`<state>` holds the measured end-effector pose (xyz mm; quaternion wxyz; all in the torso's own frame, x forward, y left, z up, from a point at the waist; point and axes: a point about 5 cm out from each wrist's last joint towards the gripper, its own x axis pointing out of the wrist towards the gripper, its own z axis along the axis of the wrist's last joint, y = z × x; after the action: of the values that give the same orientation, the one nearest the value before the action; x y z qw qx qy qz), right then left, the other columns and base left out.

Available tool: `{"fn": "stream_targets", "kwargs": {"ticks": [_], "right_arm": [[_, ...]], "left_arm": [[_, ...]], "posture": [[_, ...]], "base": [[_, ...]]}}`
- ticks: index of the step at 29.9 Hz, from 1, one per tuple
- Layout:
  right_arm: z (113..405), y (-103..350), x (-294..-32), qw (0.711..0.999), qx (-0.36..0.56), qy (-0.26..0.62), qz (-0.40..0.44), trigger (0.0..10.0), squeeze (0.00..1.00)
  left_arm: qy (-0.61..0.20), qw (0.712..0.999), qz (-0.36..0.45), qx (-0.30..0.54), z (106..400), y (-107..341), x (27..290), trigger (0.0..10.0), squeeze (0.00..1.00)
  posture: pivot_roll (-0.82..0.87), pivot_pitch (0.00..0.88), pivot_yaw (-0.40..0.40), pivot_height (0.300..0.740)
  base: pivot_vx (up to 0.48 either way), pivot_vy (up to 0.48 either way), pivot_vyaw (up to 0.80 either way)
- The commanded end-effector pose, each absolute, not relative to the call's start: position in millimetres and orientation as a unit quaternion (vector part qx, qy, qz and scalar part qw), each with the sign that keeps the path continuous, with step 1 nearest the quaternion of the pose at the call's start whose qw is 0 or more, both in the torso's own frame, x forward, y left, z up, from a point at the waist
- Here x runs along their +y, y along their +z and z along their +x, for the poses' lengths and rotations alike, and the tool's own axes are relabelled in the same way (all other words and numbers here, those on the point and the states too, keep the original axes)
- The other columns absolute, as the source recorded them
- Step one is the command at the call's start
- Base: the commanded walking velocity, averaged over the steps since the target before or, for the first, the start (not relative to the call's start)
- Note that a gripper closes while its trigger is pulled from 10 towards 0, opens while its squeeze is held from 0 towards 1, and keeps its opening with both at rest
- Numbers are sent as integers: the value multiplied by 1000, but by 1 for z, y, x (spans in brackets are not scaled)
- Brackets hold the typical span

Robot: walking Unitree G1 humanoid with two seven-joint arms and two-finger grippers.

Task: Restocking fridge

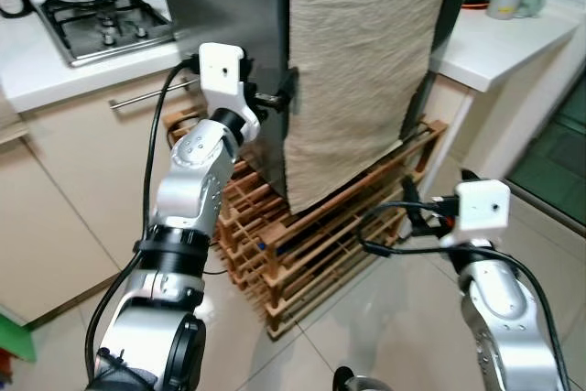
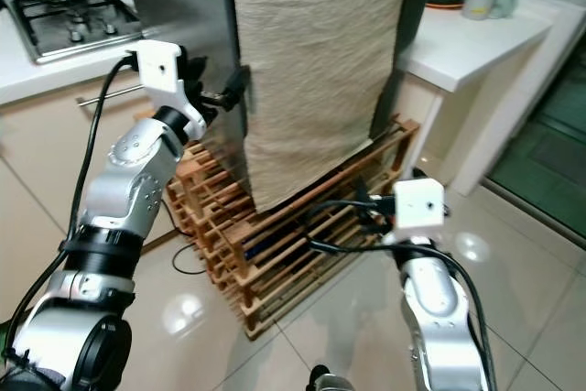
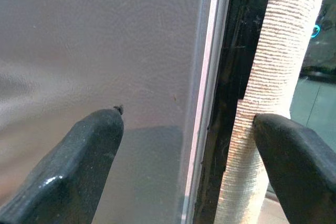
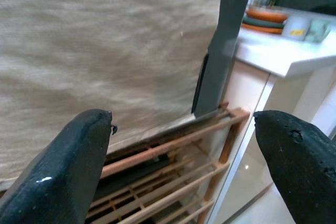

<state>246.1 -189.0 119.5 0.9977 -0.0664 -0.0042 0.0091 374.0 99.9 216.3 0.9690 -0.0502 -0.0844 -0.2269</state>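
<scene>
Beige cloth (image 1: pixel 362 61) drapes the grey steel fridge (image 1: pixel 224 6); left end effector (image 1: pixel 275 98) spread wide straddles its door edge, right end effector (image 4: pixel 184 150) released near the wooden rack (image 1: pixel 311 244)

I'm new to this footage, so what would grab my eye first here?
A big beige cloth draped down the front of the grey fridge, which stands on a wooden rack. The left gripper, open, reaches to the fridge's corner edge beside the cloth. The right gripper, open, hovers low near the rack.

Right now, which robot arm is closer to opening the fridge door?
Probably the left. The left gripper is raised, fingers open, at the edge of the grey steel fridge door. The right gripper hangs low by the wooden slatted rack.
</scene>
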Motion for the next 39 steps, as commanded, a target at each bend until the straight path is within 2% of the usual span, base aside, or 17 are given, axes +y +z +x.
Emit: {"fn": "stream_targets", "kwargs": {"ticks": [1, 10, 22, 31, 34, 39], "right_arm": [[244, 119, -190, 998, 1, 2, -56, 10000, 0], [238, 115, -186, 998, 7, 5, -54, 10000, 0], [240, 111, -190, 998, 12, -1, -55, 10000, 0], [261, 115, -182, 999, -7, 3, -46, 10000, 0], [260, 118, -185, 999, -15, -7, -51, 10000, 0], [256, 119, -188, 998, -17, -17, -52, 10000, 0]], "left_arm": [[-244, 965, -48, -85, 380, 222, 85, 10000, 0], [-273, 956, -73, -82, 375, 218, 72, 10000, 0], [-300, 947, -87, -75, 347, 207, 78, 10000, 0], [-296, 946, -116, -67, 364, 207, 73, 10000, 0], [-368, 915, -154, -57, 361, 214, 50, 10000, 0], [-417, 891, -171, -52, 355, 218, 39, 10000, 0]], "posture": [[-101, 0, 48, 740], [-118, 0, 67, 740], [-92, 0, 66, 740], [-85, 0, 78, 740], [-119, 0, 110, 740], [-143, 0, 127, 740]], "base": [[0, 0, 0], [0, 0, 0], [0, 0, 0], [0, 0, 0], [0, 0, 0], [0, 0, 0]]}}
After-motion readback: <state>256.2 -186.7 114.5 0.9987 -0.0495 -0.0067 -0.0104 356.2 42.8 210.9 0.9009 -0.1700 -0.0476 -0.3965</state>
